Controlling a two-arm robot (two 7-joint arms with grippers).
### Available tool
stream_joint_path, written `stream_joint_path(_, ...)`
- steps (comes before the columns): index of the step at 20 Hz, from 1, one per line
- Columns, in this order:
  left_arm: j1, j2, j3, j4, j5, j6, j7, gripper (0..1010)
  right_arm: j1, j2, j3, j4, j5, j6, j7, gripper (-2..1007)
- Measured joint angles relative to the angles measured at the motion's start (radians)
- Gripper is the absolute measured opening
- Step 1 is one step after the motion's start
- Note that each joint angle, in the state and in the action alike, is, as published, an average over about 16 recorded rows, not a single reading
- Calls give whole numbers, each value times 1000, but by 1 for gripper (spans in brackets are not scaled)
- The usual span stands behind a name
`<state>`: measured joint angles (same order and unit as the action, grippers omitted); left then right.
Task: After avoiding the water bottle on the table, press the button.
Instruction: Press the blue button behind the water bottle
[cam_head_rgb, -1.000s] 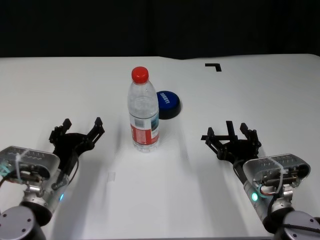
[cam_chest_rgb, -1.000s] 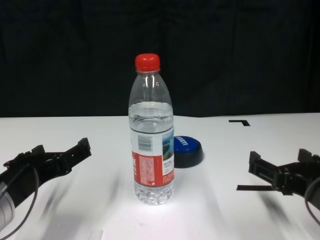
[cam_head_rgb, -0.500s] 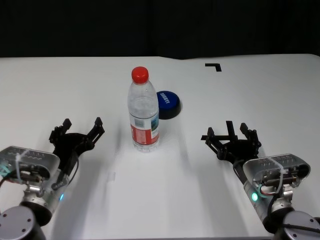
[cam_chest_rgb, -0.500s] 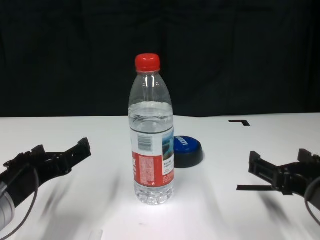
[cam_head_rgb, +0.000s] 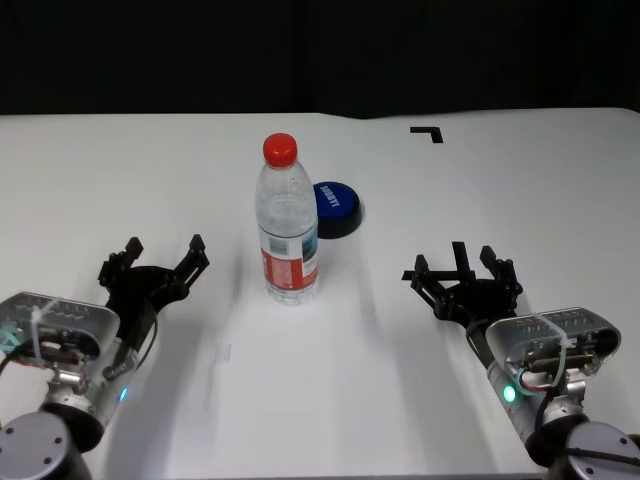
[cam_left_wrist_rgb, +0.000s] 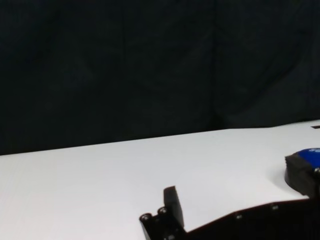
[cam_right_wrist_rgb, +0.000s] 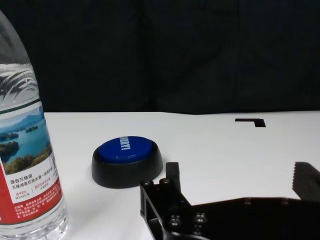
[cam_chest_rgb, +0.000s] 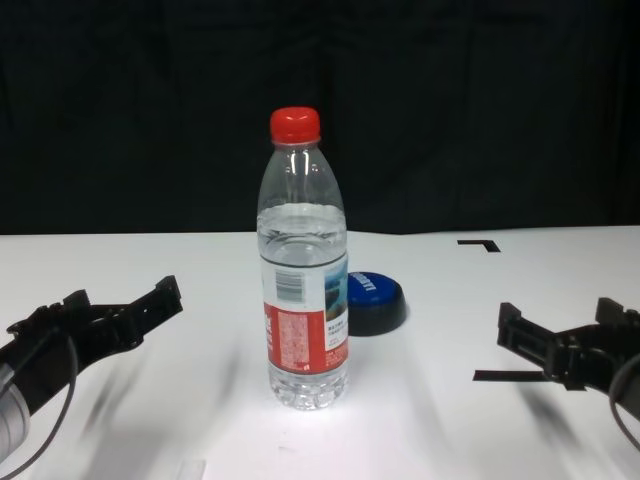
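The water bottle stands upright in the middle of the white table, clear with a red cap and red-and-white label; it also shows in the chest view and the right wrist view. The blue button sits just behind it to the right, seen too in the chest view, right wrist view and left wrist view. My left gripper is open, low, left of the bottle. My right gripper is open, low, right of the bottle. Neither touches anything.
A black corner tape mark lies at the far right of the table, behind the button. A black line mark lies under my right gripper. A dark curtain closes off the back edge.
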<state>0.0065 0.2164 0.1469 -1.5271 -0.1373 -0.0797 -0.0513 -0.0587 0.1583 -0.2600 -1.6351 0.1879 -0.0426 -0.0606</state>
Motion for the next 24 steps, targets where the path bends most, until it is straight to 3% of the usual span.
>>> stream_joint_path(12, 25, -2, -19, -32, 17, -18, -21, 1003, 0, 0, 0, 0, 0, 0, 0, 1003)
stream_joint_path(24, 80, 0, -41, -102, 82, -46, -53, 1003, 0, 0, 0, 0, 0, 0, 0, 1003)
